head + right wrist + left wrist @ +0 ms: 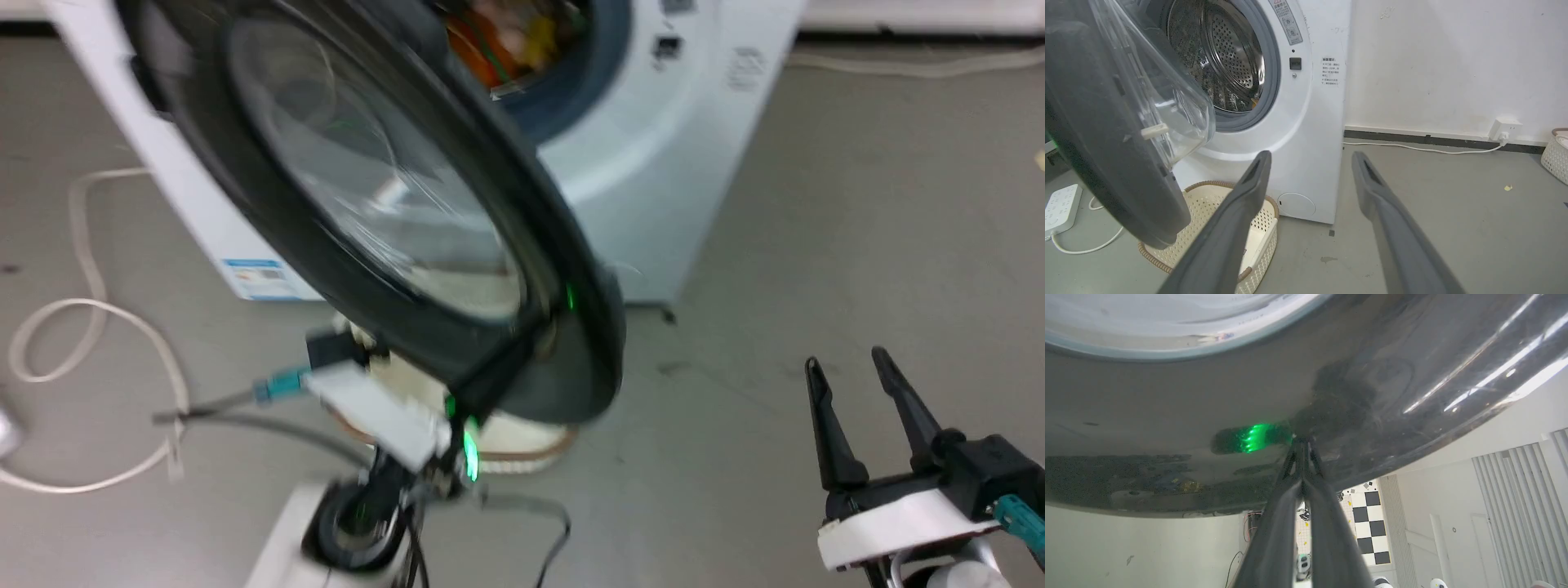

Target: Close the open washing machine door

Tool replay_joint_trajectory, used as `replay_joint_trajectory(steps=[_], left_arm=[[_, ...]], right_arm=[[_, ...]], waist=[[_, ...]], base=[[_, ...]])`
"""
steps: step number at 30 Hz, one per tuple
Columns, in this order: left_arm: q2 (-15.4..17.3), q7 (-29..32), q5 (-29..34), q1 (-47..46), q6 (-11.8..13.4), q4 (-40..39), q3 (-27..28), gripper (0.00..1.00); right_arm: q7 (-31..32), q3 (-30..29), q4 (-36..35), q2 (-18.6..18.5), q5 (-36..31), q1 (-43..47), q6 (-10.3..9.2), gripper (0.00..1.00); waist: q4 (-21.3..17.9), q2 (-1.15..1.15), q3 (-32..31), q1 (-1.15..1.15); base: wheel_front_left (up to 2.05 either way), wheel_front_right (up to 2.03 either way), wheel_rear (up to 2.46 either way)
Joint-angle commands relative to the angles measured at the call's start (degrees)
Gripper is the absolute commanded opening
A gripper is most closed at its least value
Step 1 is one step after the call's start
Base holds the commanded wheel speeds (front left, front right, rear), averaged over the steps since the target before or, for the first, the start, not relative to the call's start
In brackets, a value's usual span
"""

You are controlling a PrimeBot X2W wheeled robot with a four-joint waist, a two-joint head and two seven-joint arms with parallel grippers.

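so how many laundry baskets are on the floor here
2. The near basket sits in front of the washing machine, under the open door; the far basket is by the wall at the right wrist view's right edge. Others may be hidden.

door (384,212) half-open across porthole (1224,61) | basket (1202,204) beneath | floor (857,204) right: free

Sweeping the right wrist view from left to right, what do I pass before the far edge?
washing machine door, swung open → washing machine → wall socket with a plug in it → pale perforated basket at the right edge
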Motion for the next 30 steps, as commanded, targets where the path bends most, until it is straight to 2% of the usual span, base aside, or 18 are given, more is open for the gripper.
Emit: replay_joint_trajectory(steps=[1,9,15,22,27,30], left_arm=[[-0.07,-2.49,-0.04,-3.34,-0.38,0.9,-0.69,0.0],[-0.07,-18.46,-0.04,-20.31,-0.4,13.79,-2.52,0.0],[-0.07,-24.41,-1.77,-28.28,-0.4,20.49,-2.33,0.0],[-0.07,-25.31,-2.07,-28.7,-0.4,21.08,-4.48,0.0],[0.24,-25.42,-0.47,-23.5,-0.4,16.03,-5.53,0.0],[2.24,-26.87,3.72,-18.73,-0.4,11.65,-7.28,0.0]], right_arm=[[-0.26,0.03,-0.27,0.11,0.39,-1.18,0.03,1.0],[-0.26,1.08,0.48,0.14,3.49,-3.22,0.03,1.0],[-0.26,1.7,0.81,0.14,4.75,-4.05,0.03,1.0],[-0.26,1.29,1.02,0.14,4.39,-4.38,0.03,1.0],[-0.26,0.68,0.54,0.14,3.42,-3.6,0.03,1.0],[-0.26,0.27,-0.15,0.15,2.92,-2.6,0.03,1.0]], waist=[[-5.63,0.0,5.44,-0.01],[-12.07,0.0,10.27,-0.01],[-13.27,0.0,11.39,-0.01],[-10.9,0.0,9.89,-0.01],[-7.81,0.0,6.58,-0.01],[-5.61,0.0,3.91,-0.01]], base=[[0.0,0.0,0.0],[0.0,0.0,0.0],[0.0,0.0,0.0],[0.0,0.0,0.0],[0.0,0.0,0.0],[0.0,0.0,0.0]])
